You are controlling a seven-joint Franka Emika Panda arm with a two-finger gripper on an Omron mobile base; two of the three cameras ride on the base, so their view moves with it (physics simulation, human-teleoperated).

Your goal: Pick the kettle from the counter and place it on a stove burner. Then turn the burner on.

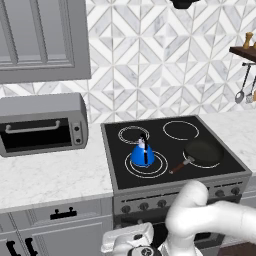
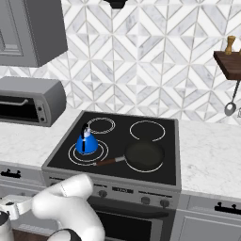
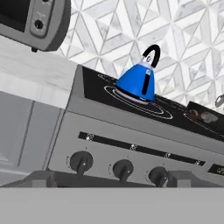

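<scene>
The small blue kettle [image 1: 142,155] [image 2: 86,143] [image 3: 137,82] stands upright on the stove burner [image 1: 158,168] [image 2: 99,151] [image 3: 146,107], the large double-ring circle at the front left of the black glass; its disc is black. The marbled counter [image 1: 55,175] [image 2: 23,141] [image 3: 30,74] lies to the left of the stove. My gripper [image 1: 129,244] [image 2: 8,211] [image 3: 111,180] hangs low in front of the stove's control panel, well below the kettle. It is open and holds nothing, with a row of dark knobs [image 3: 123,168] just ahead of its fingertips.
A black frying pan [image 1: 202,152] [image 2: 143,155] with a brown handle sits on the front right burner. A grey toaster oven [image 1: 42,124] [image 2: 28,101] [image 3: 39,19] stands on the left counter. Utensils hang under a wooden shelf [image 1: 244,51] [image 2: 228,63] at the right.
</scene>
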